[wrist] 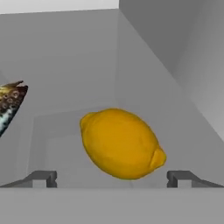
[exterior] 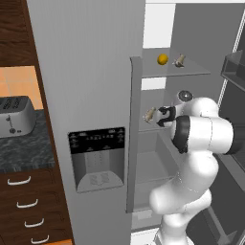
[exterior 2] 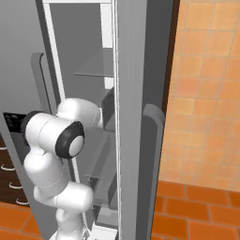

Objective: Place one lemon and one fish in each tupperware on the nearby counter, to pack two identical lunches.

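Hand view: 1 lemon (wrist: 121, 143) sits dead centre, lying on the grey fridge shelf (wrist: 65, 131), long axis tilted from 10 to 4 o'clock. Gripper (wrist: 112, 178) is spread fully wide, 1 fingertip at 8 o'clock of the lemon, the other at 4 o'clock, both clear of the fruit, nothing held. Fish (wrist: 9, 107) pokes in at the 9 o'clock edge, only its speckled end visible, apart from the lemon.

Left base view: fridge door (exterior: 95, 95) with dispenser panel (exterior: 97, 158) is shut, the right-hand one stands open, arm reaches into the middle shelf level. Another lemon (exterior: 162, 59) and another fish (exterior: 180, 60) rest on the upper shelf (exterior: 191, 72), fish at 3 o'clock of the lemon, near but apart. Fish (exterior: 150, 114) lies at 9 o'clock of the gripper (exterior: 162, 117). Toaster (exterior: 15, 117) sits on the dark counter (exterior: 24, 150) at 9 o'clock.
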Controlling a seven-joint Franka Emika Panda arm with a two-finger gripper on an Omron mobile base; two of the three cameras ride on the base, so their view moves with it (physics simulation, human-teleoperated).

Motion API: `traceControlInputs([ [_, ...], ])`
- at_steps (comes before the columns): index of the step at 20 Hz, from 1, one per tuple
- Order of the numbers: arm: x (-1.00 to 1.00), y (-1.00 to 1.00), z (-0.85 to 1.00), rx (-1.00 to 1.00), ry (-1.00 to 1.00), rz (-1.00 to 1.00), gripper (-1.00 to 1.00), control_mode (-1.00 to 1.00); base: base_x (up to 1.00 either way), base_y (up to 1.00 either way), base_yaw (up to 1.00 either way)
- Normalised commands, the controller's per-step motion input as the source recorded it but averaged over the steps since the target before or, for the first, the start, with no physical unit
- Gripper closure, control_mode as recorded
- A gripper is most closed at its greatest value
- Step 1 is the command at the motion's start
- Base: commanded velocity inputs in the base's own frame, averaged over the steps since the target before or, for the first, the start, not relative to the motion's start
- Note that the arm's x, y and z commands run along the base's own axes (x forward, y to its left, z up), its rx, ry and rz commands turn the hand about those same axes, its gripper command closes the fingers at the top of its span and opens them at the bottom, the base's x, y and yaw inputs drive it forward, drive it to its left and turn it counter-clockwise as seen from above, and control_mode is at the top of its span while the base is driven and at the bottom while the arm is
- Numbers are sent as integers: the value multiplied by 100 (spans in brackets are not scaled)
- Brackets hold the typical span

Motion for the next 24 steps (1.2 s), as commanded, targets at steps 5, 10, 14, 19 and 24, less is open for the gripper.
traceControlInputs([
  [5,36,-19,-27,0,1,0,-100,-100,0,0,0],
  [10,33,-13,-33,0,0,0,-100,-100,0,0,0],
  [14,17,0,-46,0,0,0,100,-100,0,0,0],
  [19,9,0,-38,0,-2,0,100,-100,0,0,0],
  [24,-84,34,1,-1,-8,6,100,-100,0,0,0],
])
